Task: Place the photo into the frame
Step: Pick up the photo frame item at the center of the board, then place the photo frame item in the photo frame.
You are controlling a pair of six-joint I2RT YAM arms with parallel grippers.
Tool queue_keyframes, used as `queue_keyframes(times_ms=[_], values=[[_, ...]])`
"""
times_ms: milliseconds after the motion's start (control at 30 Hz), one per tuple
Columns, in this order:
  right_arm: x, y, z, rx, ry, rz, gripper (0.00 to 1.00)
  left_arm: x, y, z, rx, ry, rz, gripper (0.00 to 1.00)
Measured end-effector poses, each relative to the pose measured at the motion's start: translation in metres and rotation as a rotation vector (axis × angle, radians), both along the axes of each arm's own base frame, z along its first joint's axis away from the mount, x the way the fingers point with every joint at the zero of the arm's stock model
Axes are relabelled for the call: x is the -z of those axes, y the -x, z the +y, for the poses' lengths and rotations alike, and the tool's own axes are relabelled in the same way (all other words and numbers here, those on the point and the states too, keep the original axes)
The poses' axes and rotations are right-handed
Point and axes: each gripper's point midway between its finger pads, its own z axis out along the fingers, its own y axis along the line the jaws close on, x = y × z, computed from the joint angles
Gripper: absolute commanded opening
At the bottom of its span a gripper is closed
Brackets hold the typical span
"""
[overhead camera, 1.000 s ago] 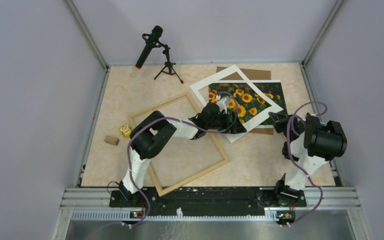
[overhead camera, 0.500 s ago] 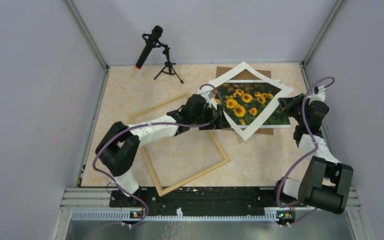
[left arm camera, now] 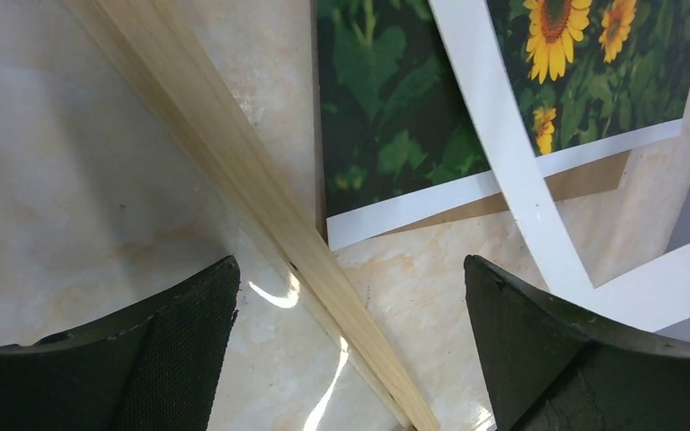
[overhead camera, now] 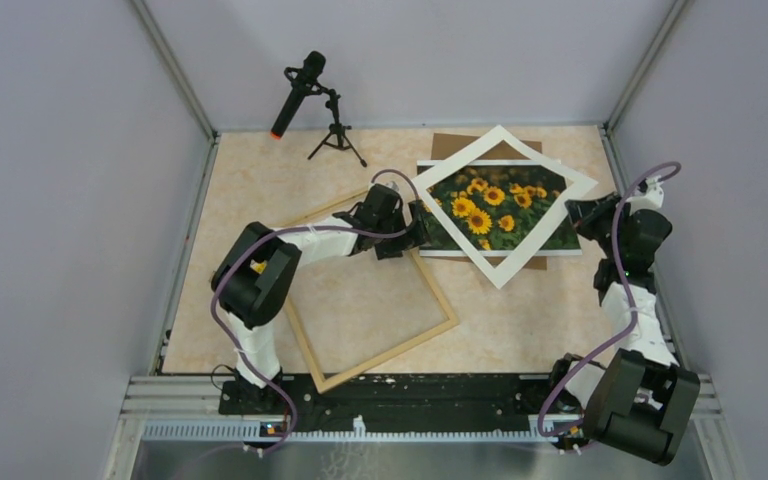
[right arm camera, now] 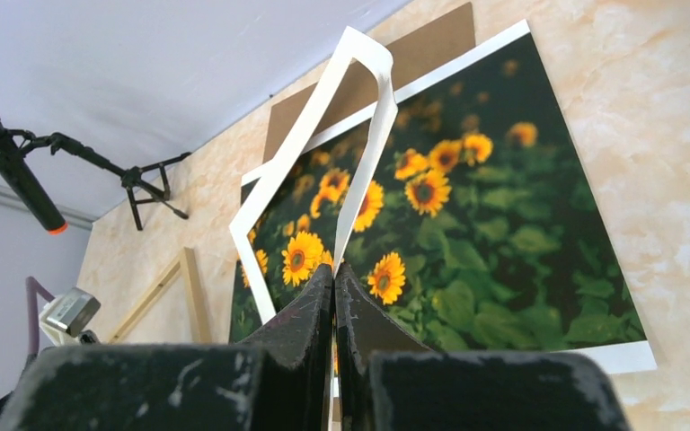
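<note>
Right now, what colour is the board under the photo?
Plain brown; the backing board peeks out past the photo, clearest in the top external view.

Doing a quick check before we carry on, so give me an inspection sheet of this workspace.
Surface: beige marbled tabletop.
Job's things: photo lies on the brown backing board, outside the frame; frame lies flat.
Clutter: white mat tilted over the photo; brown block at left; microphone on tripod at back.
Grippers: left gripper open above the frame's rail beside the photo's corner; right gripper shut on the white mat.
Cables: purple cables hang in loose loops.
Surroundings: grey walls.
</note>
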Motion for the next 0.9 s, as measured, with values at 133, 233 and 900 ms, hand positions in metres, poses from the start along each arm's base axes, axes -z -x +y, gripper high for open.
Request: queue_keyframes(times_ms=[133, 233, 900], values=[[0.009, 0.003, 0.001, -0.004, -0.009, 0.021, 0.00, -0.003, -0.006, -0.005, 0.001, 0.013, -0.016, 0.98], [0.011, 0.004, 0.002, -0.006, -0.012, 0.025, 0.00, -0.003, -0.011, -0.009, 0.003, 0.021, -0.027, 0.98], [0.002, 0.003, 0.018, -0.067, 0.073, 0.018, 0.00, -0.011, -0.016, -0.035, 0.173, -0.002, -0.102, 0.98]])
